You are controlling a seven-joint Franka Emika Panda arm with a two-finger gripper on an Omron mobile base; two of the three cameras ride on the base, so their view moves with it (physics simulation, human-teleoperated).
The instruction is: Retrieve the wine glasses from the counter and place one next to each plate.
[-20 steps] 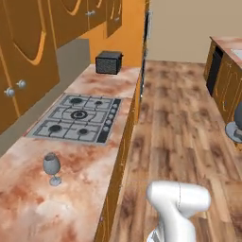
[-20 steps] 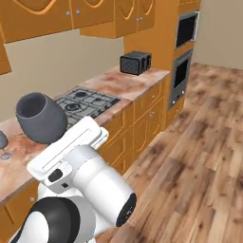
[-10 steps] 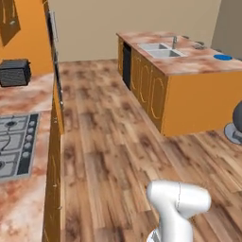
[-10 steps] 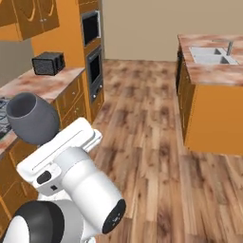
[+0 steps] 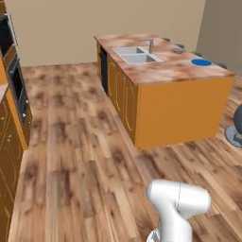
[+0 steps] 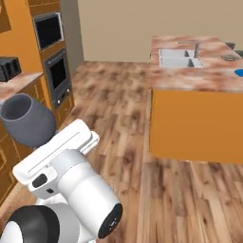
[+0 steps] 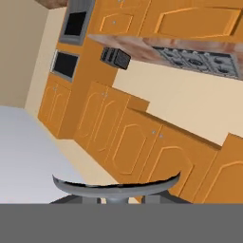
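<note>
1. A dark grey-blue wine glass (image 6: 27,119) rides at the end of the arm in the right base view, bowl upright and mouth open to the ceiling, just above the white hand.
2. In the hand view the round foot of the wine glass (image 7: 116,185) sits right at the fingertips of the gripper (image 7: 124,198); the fingers look clamped on the stem, though they are mostly hidden behind the foot.
3. The island counter (image 5: 156,71) stands ahead across the wooden floor (image 5: 71,156), marbled top over orange fronts.
4. A steel sink (image 5: 136,54) is set into the island, with its tap beside it.
5. The blue plate (image 5: 202,62) lies near the island's right edge; the grey plate (image 5: 178,48) lies further back (small, detail unclear).
6. A built-in oven (image 6: 58,73) is in the wall cabinets at left.
7. A black toaster (image 6: 8,69) sits on the wall counter (image 6: 19,85).
</note>
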